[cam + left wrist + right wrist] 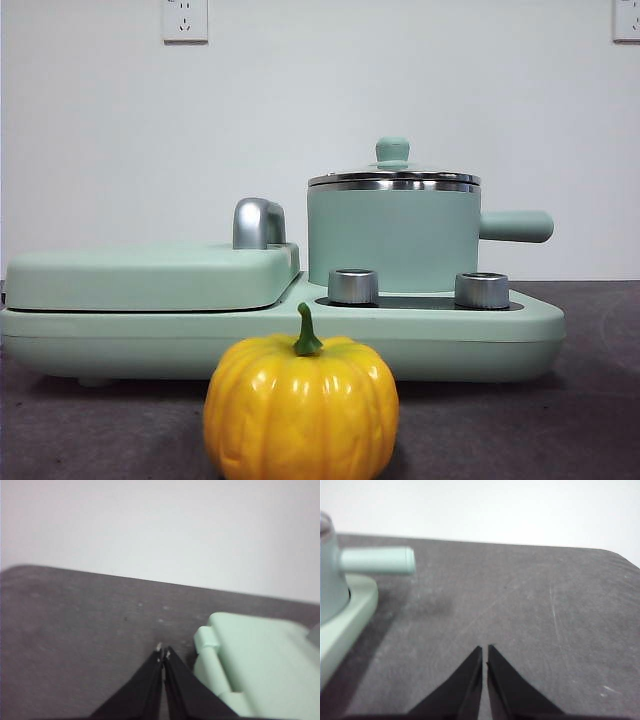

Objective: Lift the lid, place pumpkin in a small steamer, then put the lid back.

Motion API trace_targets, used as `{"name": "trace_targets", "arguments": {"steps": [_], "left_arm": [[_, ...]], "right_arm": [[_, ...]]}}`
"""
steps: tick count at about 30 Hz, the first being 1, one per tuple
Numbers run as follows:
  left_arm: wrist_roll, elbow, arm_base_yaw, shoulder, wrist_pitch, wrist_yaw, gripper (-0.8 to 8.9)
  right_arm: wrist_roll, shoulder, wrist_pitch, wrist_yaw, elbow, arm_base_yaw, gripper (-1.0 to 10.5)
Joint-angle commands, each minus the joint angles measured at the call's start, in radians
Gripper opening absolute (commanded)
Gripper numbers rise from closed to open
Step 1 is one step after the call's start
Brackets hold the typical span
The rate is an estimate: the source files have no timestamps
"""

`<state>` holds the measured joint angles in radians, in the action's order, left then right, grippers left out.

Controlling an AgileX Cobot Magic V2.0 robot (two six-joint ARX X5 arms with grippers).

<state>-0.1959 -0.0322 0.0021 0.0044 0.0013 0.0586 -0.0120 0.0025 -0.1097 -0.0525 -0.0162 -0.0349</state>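
Observation:
The pumpkin, glossy yellow-orange with a green stem, stands on the dark table at the front centre. Behind it the small steamer, a mint-green pot with a stubby side handle, sits on the right of the mint-green cooker base. The lid, with its steel rim and green knob, rests closed on the pot. My left gripper is shut and empty over the table beside the cooker's flat cover. My right gripper is shut and empty over bare table, apart from the pot handle. Neither arm shows in the front view.
The broad flat mint-green cover with a chrome handle fills the cooker's left half; it also shows in the left wrist view. Two steel dials sit in front of the pot. A white wall stands behind.

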Motion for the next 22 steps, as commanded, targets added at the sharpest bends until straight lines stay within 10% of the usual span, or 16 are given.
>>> {"name": "trace_targets", "arguments": {"steps": [1,5,9,22], "left_arm": [[-0.24,0.018,0.0,-0.001,0.017,0.001,0.07],[-0.465,0.018,0.0,-0.001,0.022,0.001,0.07],[-0.604,0.014,0.0,-0.001,0.028,0.018,0.07],[-0.566,-0.214,0.0,0.013,-0.074,0.046,0.1]], "right_arm": [[-0.151,0.001,0.016,0.0,0.003,0.0,0.2],[-0.319,0.001,0.035,0.004,0.003,0.0,0.2],[-0.336,0.001,0.114,0.012,-0.014,0.0,0.2],[-0.393,0.032,-0.048,0.082,-0.341,0.0,0.1]]}}
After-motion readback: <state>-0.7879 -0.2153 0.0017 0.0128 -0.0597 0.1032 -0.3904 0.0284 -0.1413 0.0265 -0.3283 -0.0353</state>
